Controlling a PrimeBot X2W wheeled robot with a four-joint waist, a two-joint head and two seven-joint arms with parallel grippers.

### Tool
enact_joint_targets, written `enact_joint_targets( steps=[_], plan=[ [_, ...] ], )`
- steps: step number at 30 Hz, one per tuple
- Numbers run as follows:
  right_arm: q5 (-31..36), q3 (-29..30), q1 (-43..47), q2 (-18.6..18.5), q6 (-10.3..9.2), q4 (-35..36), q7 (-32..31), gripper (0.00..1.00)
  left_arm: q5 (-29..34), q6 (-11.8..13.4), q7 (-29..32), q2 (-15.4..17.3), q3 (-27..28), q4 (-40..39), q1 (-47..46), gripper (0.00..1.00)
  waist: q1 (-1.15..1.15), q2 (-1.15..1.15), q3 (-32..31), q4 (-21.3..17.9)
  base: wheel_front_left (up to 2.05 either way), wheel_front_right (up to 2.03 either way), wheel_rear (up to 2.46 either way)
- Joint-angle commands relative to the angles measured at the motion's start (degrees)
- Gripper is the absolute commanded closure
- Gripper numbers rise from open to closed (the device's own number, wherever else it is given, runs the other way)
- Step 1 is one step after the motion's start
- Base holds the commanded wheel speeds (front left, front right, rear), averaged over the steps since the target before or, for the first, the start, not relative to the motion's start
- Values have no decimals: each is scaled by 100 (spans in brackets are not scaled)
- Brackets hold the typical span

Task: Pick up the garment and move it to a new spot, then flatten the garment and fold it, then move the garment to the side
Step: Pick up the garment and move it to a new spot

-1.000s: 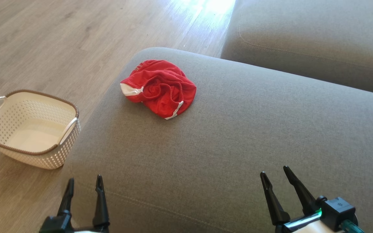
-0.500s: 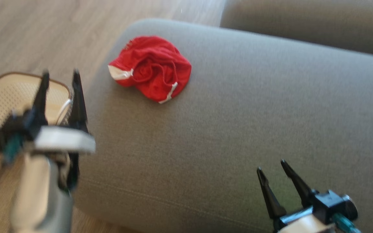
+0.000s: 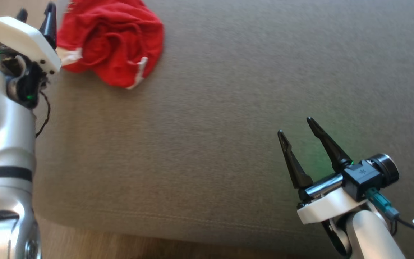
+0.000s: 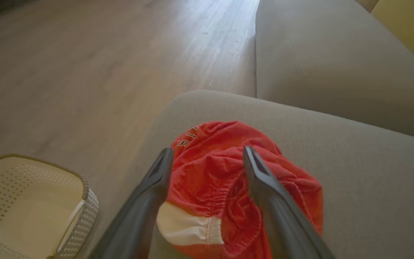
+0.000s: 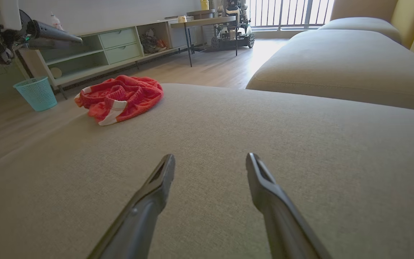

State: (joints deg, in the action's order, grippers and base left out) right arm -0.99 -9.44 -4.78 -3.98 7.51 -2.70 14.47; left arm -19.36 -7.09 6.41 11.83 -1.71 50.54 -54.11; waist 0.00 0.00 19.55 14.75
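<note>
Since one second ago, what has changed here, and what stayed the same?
The left gripper has gone from the lower left up and forward to the garment; its open jaws now frame the cloth, with nothing gripped yet. The head view also tilted, so the garment's shift there is no real move. Unchanged: garment crumpled on the cushion, right gripper open, low on the right.

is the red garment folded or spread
Neither: the red cloth garment with white trim lies crumpled in a heap on the grey fabric cushion.
</note>
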Motion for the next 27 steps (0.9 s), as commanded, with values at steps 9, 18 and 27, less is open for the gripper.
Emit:
enact_joint_targets(
  steps=[9, 18, 27],
  plan=[
    [-34, -152, -209, -7, -2, 319, 52, 0, -1092, -38, 1440, 655, -513, 606, -689, 0, 0, 0, 726, -765, 0, 0, 0],
    [-99, -231, -455, -78, -2, 507, 52, 0, -1561, -39, 1570, 703, -790, 1125, -692, 29, 0, 0, 1172, -796, 0, 0, 0],
    [-165, -152, -410, -46, -2, 359, 52, 0, -2216, -39, 886, 692, -1313, 554, -462, 100, 0, 0, 832, -766, 0, 0, 0]
  ],
)
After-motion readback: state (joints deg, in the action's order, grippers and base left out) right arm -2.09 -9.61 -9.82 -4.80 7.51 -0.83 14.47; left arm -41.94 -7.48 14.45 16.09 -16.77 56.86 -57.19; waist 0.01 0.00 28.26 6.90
